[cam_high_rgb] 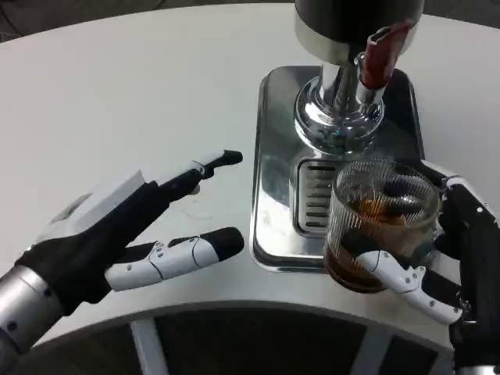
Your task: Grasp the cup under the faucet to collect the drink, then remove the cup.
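Nearest the camera, at the near right, the right hand (437, 258) is wrapped around the cup (380, 223), with a white and black finger (394, 273) curled across its near side and more fingers seen through the ribbed glass on the far side. So the cup is held firmly. It's a clear ribbed glass with brown drink sitting in the lower part. It's positioned over the near right corner of the shiny metal drip tray (273, 195); it's lifted well clear of the tray.

Over on the near left, the left hand (129, 230) is seen above the white surface (133, 94), fingers stretched out and spread apart, pointing right toward the tray. Nothing is held in it.

Further back, the slotted grate (312, 195) in the tray is visible just left of the cup. Beyond that, the chrome base of the dispenser (340, 109) is planted on the tray, and the faucet with its red handle (383, 51) is found at the far right, beyond the cup.
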